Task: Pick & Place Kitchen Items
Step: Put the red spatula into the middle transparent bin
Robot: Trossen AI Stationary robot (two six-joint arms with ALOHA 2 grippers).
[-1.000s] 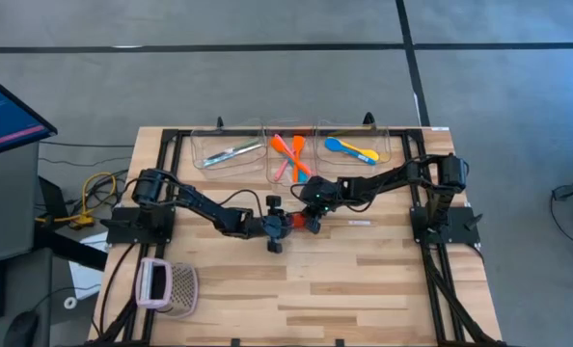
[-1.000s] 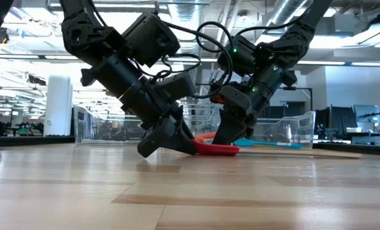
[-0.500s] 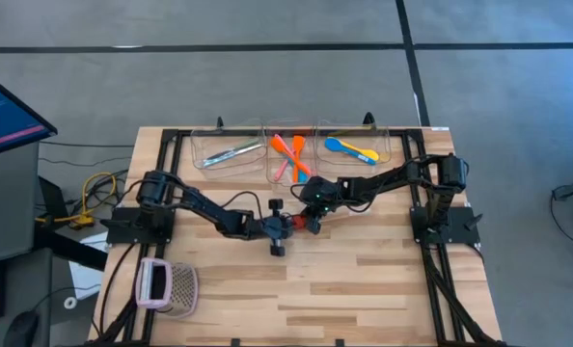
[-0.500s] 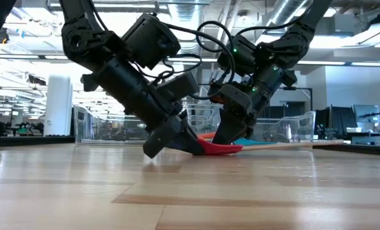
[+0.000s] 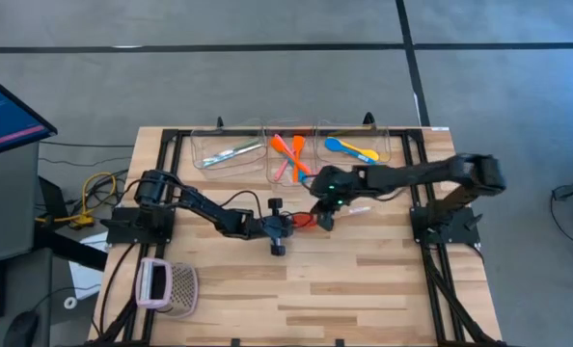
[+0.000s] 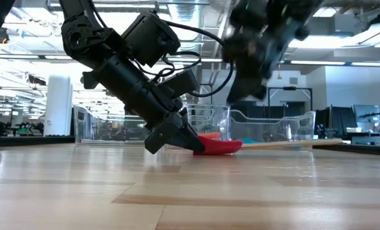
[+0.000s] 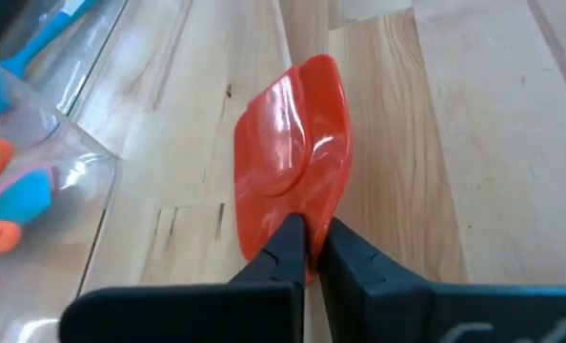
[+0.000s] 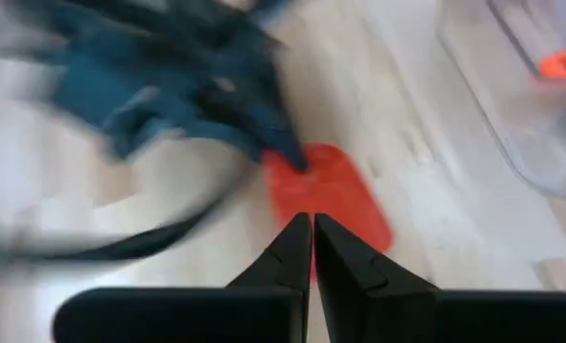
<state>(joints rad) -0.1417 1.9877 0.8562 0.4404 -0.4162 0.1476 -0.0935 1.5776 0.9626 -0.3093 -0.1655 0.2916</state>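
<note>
A red-headed spatula (image 6: 219, 146) lies on the wooden table near its middle, its pale handle (image 6: 286, 145) running toward the table's right side. My left gripper (image 7: 307, 250) is low over the table and shut on the red head (image 5: 301, 220). My right gripper (image 8: 313, 229) hovers above the spatula, blurred in the low view (image 6: 244, 89), its fingers shut with nothing between them. My left gripper pinches the edge of the spatula's red head (image 7: 300, 221) between its two fingertips. The fingers slant down from the table's left side. The head's flat face lies on or just above the boards, and the handle points away from the gripper.
Three clear bins stand along the far edge: one with silvery cutlery (image 5: 231, 151), one with orange and pink spoons (image 5: 288, 157), one with blue and yellow spoons (image 5: 352, 149). A metal grater with a pale pink frame sits at the near left. Black frame rails border both sides.
My right gripper has risen quickly from the spatula, which stays on the table, and its arm has straightened out. My left gripper has moved a little toward the table's right edge, onto the red head, which has shifted slightly that way.
</note>
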